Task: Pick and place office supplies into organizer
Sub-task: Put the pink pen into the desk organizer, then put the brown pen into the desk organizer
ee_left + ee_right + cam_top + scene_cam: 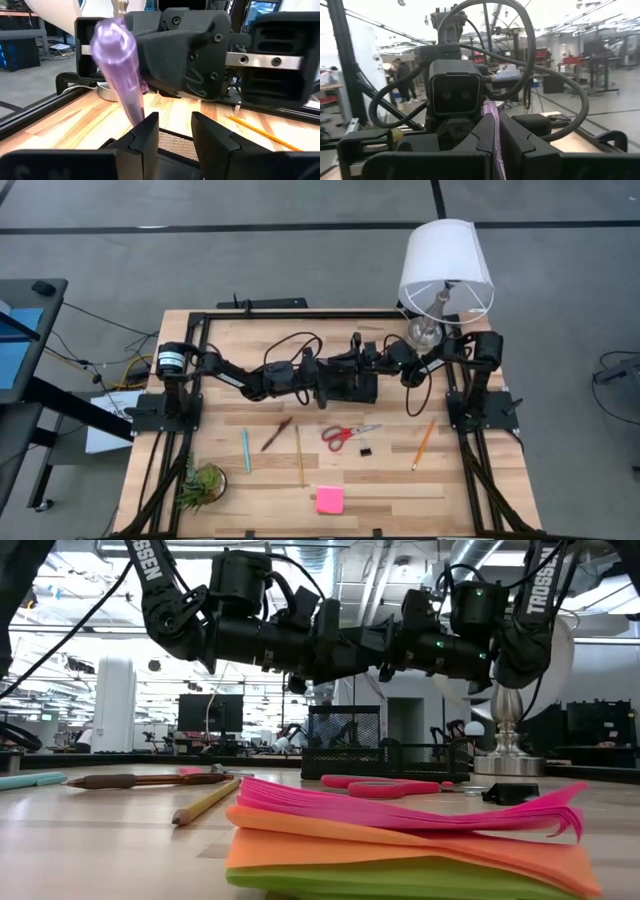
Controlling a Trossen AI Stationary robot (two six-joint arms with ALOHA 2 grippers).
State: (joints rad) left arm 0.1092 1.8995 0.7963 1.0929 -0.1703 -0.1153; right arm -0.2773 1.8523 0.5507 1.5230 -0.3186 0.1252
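The right claw (496,131) is clamped on a purple pen (120,65), held over the organizer (385,752). Light, stiff and slippery, the pen is best pinched mid-barrel. The left claw (174,131) stands half-open, empty, just beside it.

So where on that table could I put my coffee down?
Bare wood lies right of the pink pad and below the orange pencil, also between plant and pad. It is crowded around the scissors and under both arms at the organizer.
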